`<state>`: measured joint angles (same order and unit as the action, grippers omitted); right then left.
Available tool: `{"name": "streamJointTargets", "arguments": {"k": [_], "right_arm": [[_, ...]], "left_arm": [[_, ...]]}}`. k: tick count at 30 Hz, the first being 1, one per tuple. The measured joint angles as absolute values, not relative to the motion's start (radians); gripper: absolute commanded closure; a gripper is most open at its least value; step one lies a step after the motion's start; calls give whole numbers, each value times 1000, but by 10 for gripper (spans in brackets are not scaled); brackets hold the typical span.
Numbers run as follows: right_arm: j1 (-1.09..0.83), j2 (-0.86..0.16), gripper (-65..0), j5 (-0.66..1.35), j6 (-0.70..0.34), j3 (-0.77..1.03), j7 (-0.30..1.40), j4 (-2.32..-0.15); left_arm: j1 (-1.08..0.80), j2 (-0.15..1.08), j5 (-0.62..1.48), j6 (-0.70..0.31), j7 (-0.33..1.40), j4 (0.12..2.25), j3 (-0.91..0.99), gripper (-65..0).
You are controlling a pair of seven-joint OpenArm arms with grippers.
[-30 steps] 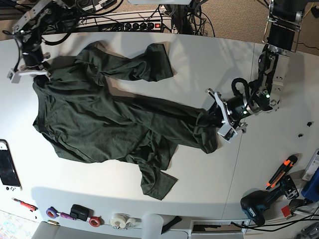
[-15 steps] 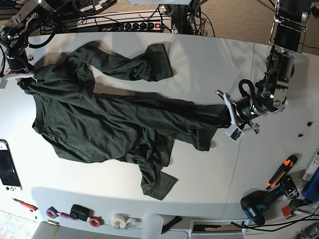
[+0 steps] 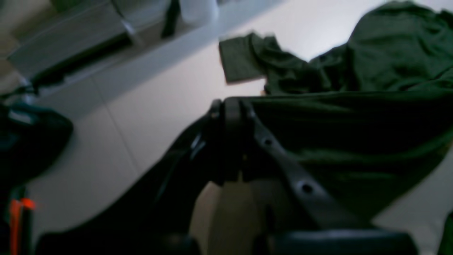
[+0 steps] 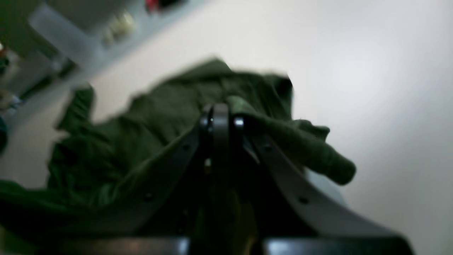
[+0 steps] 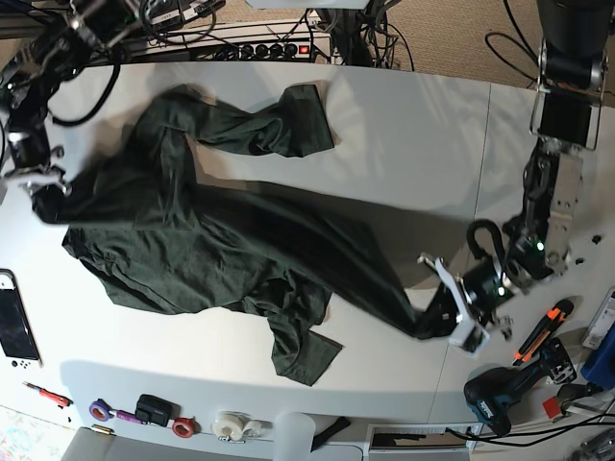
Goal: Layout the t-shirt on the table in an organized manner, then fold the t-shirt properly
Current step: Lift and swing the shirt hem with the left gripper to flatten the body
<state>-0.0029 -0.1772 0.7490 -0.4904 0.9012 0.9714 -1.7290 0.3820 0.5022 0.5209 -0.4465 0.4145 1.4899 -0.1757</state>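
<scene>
Farthest from me on the white table (image 5: 404, 125), one short sleeve of the t-shirt (image 5: 211, 240) lay flat and pointed toward the far edge, its hem squared off. Just nearer and to the left, I noted the left gripper (image 5: 444, 322) with its jaws pressed together on a bunched corner of the dark green fabric; from the left wrist camera the cloth ran taut away from the closed fingers (image 3: 230, 117). From that pinch the shirt stretched in a long diagonal band toward the near right, heavily creased, with the body still crumpled rather than flat. At the right edge of the table, the right gripper (image 5: 43, 187) held the opposite end, jaws closed on a rolled fold of knit, as the right wrist camera confirmed. Nearest to me, the second sleeve lay twisted by the near edge, its hemmed cuff turned toward the left. The garment showed no print.
</scene>
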Motion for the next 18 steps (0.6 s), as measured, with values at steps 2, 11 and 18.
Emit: {"name": "streamJointTargets", "arguments": {"k": [2, 11, 18], "right_arm": [[45, -177, 0, 749, -490, 902, 972, -1729], [213, -179, 0, 682, -502, 797, 930, -1729], [258, -178, 0, 762, -622, 697, 1056, -1730]], "left_arm": [[419, 503, 522, -448, 413, 1490, -176, 0], [566, 504, 408, -287, 290, 1490, -176, 0], [591, 510, 461, -313, 428, 1494, -176, 0]]}}
